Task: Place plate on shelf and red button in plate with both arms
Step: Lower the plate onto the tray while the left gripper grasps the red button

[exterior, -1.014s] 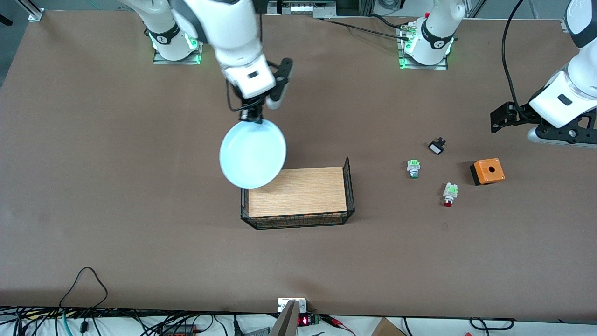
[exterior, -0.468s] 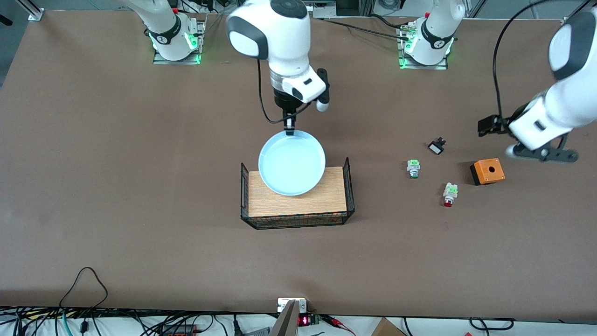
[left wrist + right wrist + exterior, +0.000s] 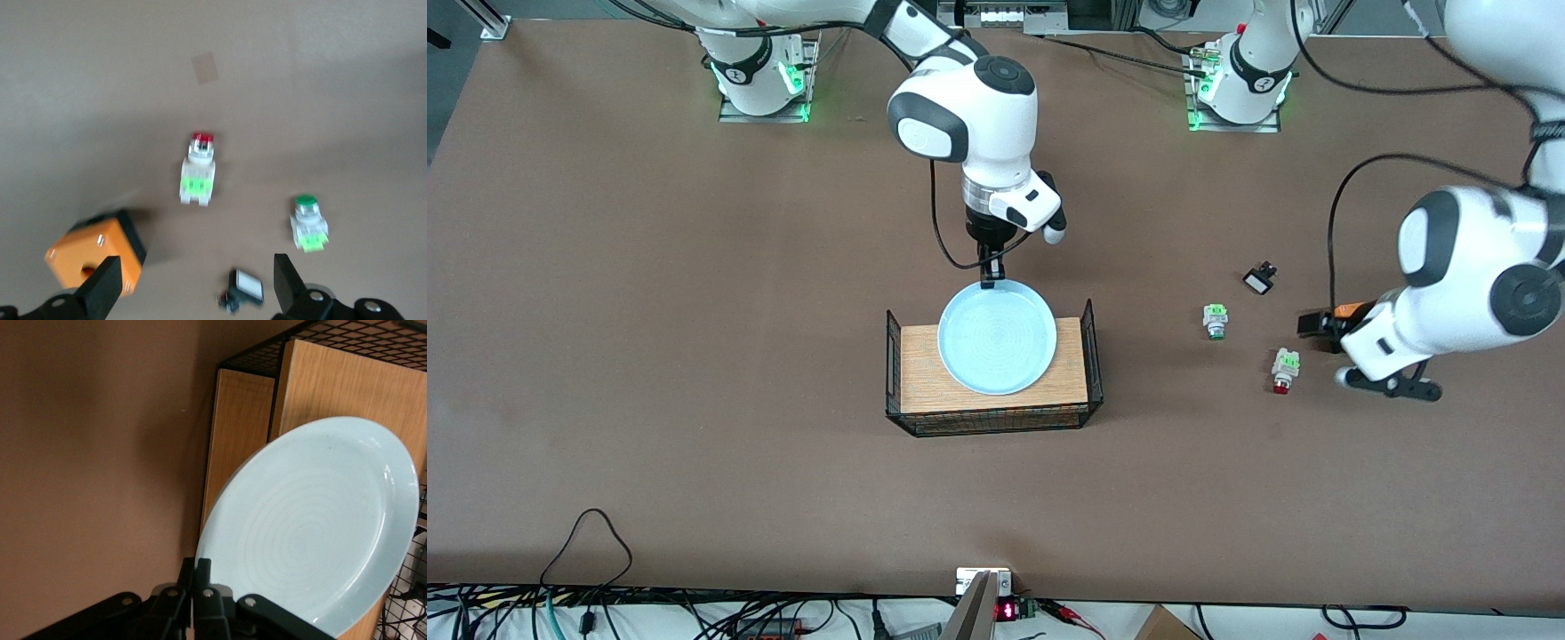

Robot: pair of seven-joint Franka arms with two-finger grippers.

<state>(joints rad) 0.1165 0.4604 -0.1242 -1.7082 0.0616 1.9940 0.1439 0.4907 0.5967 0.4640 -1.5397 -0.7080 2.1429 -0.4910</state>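
Note:
The pale light-blue plate (image 3: 996, 338) hangs over the wooden board in the wire basket. My right gripper (image 3: 987, 283) is shut on its rim, at the edge toward the robots' bases. In the right wrist view the plate (image 3: 313, 520) fills the space above the closed right gripper (image 3: 202, 570). I cannot tell if the plate touches the board. The red button (image 3: 1283, 369) lies on the table toward the left arm's end. My left gripper (image 3: 1352, 356) hovers open and empty beside it, over the orange box. In the left wrist view the red button (image 3: 199, 175) lies ahead of the open left gripper (image 3: 193, 293).
The wire basket (image 3: 1089, 356) holds a wooden board (image 3: 920, 373). An orange box (image 3: 1352, 309), partly hidden by the left hand, a green-tipped switch (image 3: 1215, 320) and a small black switch (image 3: 1259, 280) lie near the red button. Cables run along the table's front edge.
My right arm swung the plate from beside the basket to over the board and lowered it. My left arm came down from the table's end to over the orange box, beside the red button.

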